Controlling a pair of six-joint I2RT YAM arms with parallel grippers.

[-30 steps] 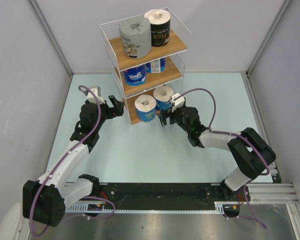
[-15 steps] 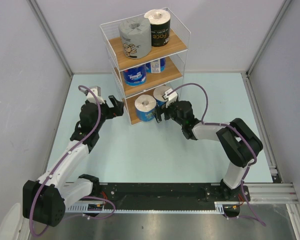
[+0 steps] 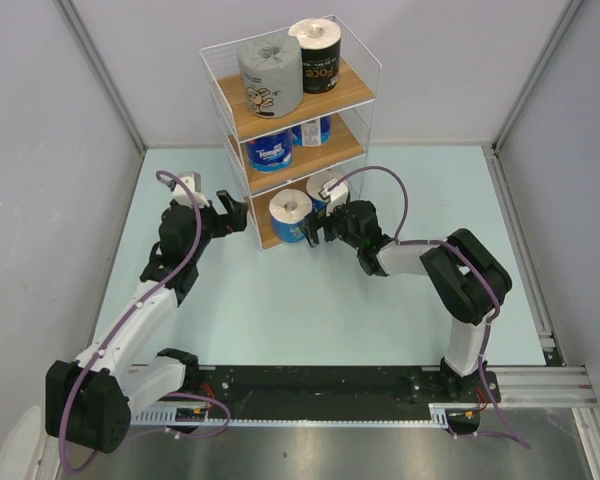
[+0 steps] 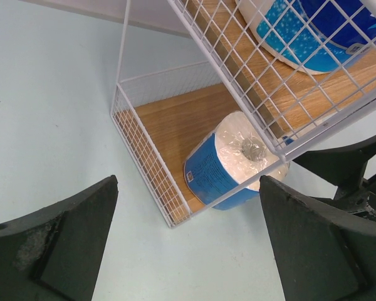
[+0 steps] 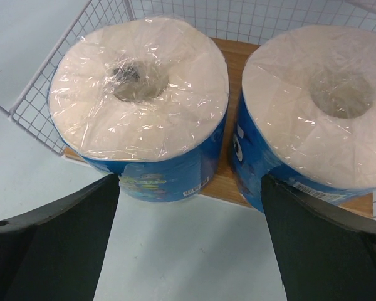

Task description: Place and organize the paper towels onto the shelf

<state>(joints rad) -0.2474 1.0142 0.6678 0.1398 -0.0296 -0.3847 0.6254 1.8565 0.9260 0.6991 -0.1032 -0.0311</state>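
Shelf (image 3: 352, 95) stands at the far centre of the table (image 3: 310, 310), three tiers, all six rolls on it.

- Top tier: grey roll (image 3: 270, 72) on the left and black roll (image 3: 316, 55) on the right, both upright, side by side and touching or nearly so.
- Middle tier: mid-left roll (image 3: 270, 152) is blue. Mid-right roll (image 3: 313, 130) is also blue, set further back and mostly hidden by the top board.
- Bottom tier: bottom-left roll (image 3: 290, 215) and bottom-right roll (image 3: 325, 192), both blue with cores facing up. They are close together with a thin gap between them in the right wrist view.
- Bottom-left roll sits at the near edge of the bottom board. Bottom-right roll is a bit further back.

Right gripper (image 3: 315, 230) is just in front of the bottom tier, low and pointing at the two bottom rolls. Its jaws are spread wide with nothing between them. In the right wrist view the fingers flank the frame, with bottom-left roll (image 5: 141, 94) and bottom-right roll (image 5: 319, 106) just ahead. They do not touch either roll, as far as I can see.

Left gripper (image 3: 238, 212) is just left of the shelf's bottom tier, near its left wire wall. Its jaws are wide apart and it holds nothing. The left wrist view looks over the low wire wall at bottom-left roll (image 4: 229, 163), with mid-left roll (image 4: 313, 31) above on its board. I cannot tell whether the left gripper touches the shelf wire.
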